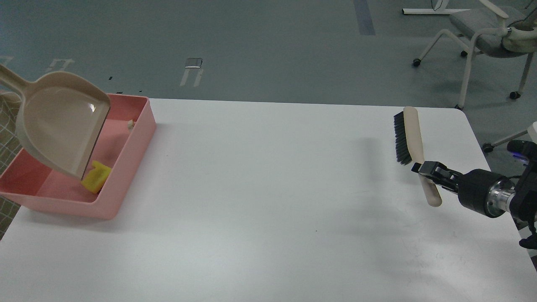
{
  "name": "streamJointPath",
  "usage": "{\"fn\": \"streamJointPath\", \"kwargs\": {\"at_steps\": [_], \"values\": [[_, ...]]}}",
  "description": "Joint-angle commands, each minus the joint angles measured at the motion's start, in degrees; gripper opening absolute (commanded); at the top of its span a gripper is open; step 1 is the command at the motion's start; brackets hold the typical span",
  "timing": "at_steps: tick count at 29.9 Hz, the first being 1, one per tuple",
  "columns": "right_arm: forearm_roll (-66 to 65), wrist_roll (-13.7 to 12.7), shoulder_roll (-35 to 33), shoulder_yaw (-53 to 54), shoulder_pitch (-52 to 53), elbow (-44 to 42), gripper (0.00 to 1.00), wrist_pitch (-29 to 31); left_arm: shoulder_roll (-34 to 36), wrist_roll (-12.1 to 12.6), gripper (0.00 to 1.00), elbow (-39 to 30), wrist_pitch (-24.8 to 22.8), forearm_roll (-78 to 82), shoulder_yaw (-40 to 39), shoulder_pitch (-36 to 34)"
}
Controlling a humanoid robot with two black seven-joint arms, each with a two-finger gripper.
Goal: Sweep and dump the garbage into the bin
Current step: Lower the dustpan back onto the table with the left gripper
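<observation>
The pink bin [126, 167] stands at the table's far left. The yellow foam block [96, 178] lies inside it near the front right wall. A small pale bit of the bread slice [131, 123] shows by the bin's right wall; the rest is hidden behind that wall. The dustpan hangs tilted mouth-down over the bin and is empty. Its handle [10, 77] runs off the left edge, and my left gripper is out of view. My right gripper [424, 170] is shut on the handle of a beige brush [411, 134] with black bristles, at the far right.
The white table [268, 201] spans the view, with its right edge just past the brush. An office chair [486, 37] stands on the floor beyond the table's far right corner.
</observation>
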Motion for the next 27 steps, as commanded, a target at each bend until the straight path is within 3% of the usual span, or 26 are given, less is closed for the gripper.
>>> {"fn": "streamJointPath", "kwargs": {"at_steps": [1,5,8,11,18,27], "values": [[0.09,-0.01,-0.17,1.75,-0.15,0.08,0.0,0.0,-0.88,1.11,0.0,-0.02,-0.3,-0.62,0.01,-6.86],[0.0,-0.01,-1.84,3.95,-1.11,0.17,0.0,0.0,-4.74,3.13,0.0,-0.02,-3.37,-5.44,0.1,-13.54],[0.09,-0.01,-5.7,4.31,-2.34,0.61,0.0,0.0,-10.52,7.78,0.0,-0.02,-5.66,-12.1,0.36,-16.09],[0.0,-0.01,-7.46,4.48,-4.35,0.7,0.0,0.0,-17.99,9.63,0.0,-0.11,-6.1,-14.58,2.72,-16.45],[0.0,0.08,-12.73,4.4,-5.33,2.71,0.0,0.0,-36.45,9.82,0.0,-0.02,-3.83,-14.5,11.42,-15.57],[-0.08,0.17,-16.17,4.22,-6.92,1.75,0.0,0.0,-44.21,9.99,0.0,-0.2,7.16,-14.59,26.37,-14.6]]}}
